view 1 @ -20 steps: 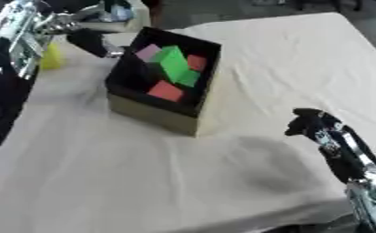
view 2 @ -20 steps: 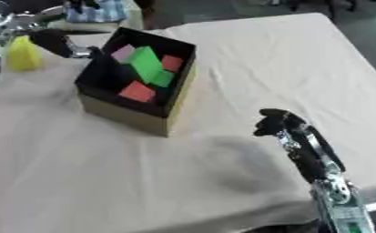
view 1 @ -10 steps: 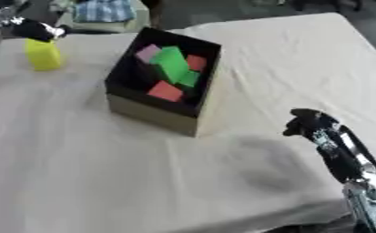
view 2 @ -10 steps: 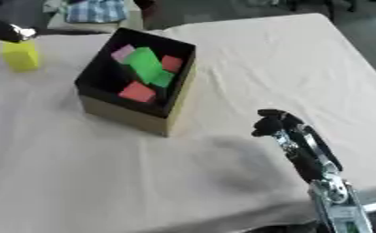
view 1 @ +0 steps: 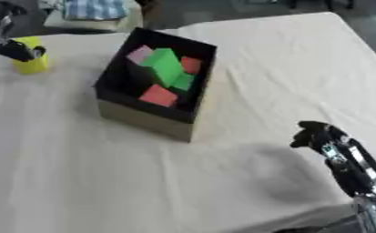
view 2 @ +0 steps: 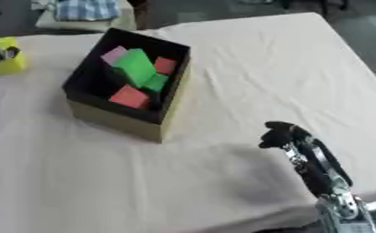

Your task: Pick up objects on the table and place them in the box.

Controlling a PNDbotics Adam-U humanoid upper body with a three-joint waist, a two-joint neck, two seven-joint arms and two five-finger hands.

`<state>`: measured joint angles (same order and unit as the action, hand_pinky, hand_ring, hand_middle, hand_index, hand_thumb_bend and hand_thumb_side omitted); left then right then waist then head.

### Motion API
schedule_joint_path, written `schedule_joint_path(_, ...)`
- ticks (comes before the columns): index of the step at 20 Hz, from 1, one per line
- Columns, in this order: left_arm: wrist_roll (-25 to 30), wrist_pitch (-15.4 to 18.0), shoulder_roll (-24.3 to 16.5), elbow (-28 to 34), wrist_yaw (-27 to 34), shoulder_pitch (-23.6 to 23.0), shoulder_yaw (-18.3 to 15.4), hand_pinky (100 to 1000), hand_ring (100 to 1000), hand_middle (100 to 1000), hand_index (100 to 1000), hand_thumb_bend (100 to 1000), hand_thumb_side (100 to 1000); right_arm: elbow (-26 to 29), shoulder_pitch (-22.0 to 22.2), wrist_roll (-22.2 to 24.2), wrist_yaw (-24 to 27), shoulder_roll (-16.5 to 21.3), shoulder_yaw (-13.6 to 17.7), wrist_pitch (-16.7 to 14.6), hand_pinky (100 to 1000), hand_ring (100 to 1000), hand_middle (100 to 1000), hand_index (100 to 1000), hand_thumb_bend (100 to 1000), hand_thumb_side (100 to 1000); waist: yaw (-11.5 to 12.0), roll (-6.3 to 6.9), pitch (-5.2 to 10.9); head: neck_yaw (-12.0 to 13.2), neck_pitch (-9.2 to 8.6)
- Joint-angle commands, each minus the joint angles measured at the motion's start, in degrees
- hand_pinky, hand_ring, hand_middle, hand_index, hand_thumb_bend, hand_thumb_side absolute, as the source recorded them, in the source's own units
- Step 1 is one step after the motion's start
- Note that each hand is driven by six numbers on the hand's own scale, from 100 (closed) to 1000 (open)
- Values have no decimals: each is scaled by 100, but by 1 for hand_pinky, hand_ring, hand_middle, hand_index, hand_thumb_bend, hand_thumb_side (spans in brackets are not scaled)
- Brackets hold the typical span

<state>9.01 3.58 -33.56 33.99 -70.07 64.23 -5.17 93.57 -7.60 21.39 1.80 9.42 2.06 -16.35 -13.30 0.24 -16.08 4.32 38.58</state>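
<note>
A black-lined cardboard box (view 1: 147, 119) stands left of the table's middle. Inside lie two green blocks (view 1: 165, 66), a pink block (view 1: 139, 53) and two red blocks (view 1: 158, 95). A yellow block (view 1: 31, 63) stands upright at the far left of the table. My left hand (view 1: 14, 48) comes in from the upper left corner and lies against the upper part of the yellow block, covering some of it. My right hand (view 2: 282, 135) hangs above the cloth at the lower right with nothing in it, its shadow to its left.
A cream cloth (view 1: 286, 59) covers the whole table. Beyond the far edge sits something blue-and-white checked (view 1: 95, 8). The table's near edge runs past my right forearm (view 1: 354, 170) at the lower right.
My left hand has moved from the box's far left corner leftward and down onto the yellow block. The right hand has stayed where it was.
</note>
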Motion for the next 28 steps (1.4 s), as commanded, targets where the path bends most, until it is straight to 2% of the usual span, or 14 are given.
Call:
schedule_joint_path(1, 29, 23, -256, 57, 32, 162, -61, 852, 781, 838, 916, 394, 281, 49, -57, -21, -48, 166, 14, -28, 690, 610, 591, 793, 100, 718, -23, 98, -17, 338, -255)
schedule_joint_path(5, 106, -46, -290, -1, 21, 174, -83, 853, 784, 841, 918, 390, 279, 46, -69, -27, -65, 191, 10, -37, 690, 610, 591, 793, 100, 723, -55, 128, -100, 538, -386)
schedule_joint_path(8, 130, -108, -299, -25, -7, 163, -94, 854, 791, 850, 926, 391, 273, 45, -75, -29, -69, 197, 9, -39, 690, 610, 591, 793, 100, 726, -67, 137, -127, 568, -408)
schedule_joint_path(11, 137, -351, -302, -143, -128, 124, -116, 853, 793, 855, 927, 387, 259, 45, -88, -26, -77, 206, 8, -45, 690, 611, 591, 793, 100, 726, -105, 151, -169, 593, -425)
schedule_joint_path(15, 320, -492, -316, -320, -175, 87, -133, 854, 796, 861, 932, 373, 249, 41, -94, -27, -81, 211, 13, -49, 690, 611, 591, 793, 100, 726, -117, 160, -179, 586, -414)
schedule_joint_path(16, 357, -510, -320, -344, -176, 80, -136, 849, 789, 852, 927, 358, 214, 40, -95, -25, -82, 211, 12, -48, 690, 611, 591, 793, 100, 726, -115, 162, -178, 582, -412)
schedule_joint_path(19, 358, -554, -320, -398, -172, 41, -145, 834, 762, 821, 918, 350, 196, 38, -99, -18, -83, 206, 12, -47, 690, 611, 591, 793, 100, 725, -109, 161, -171, 566, -407)
schedule_joint_path(22, 213, -595, -320, -395, -172, 19, -153, 852, 786, 850, 925, 365, 209, 34, -100, -17, -85, 204, 15, -49, 689, 611, 591, 793, 100, 724, -108, 155, -167, 561, -404)
schedule_joint_path(25, -249, -623, -315, -281, -151, 14, -182, 871, 808, 879, 936, 381, 222, 29, -101, -17, -87, 202, 17, -52, 689, 611, 591, 793, 100, 724, -107, 149, -164, 562, -405)
schedule_joint_path(28, -504, -589, -315, -275, -118, 25, -170, 893, 837, 909, 946, 401, 273, 26, -101, -14, -90, 201, 19, -55, 689, 611, 591, 793, 100, 723, -106, 144, -161, 565, -402)
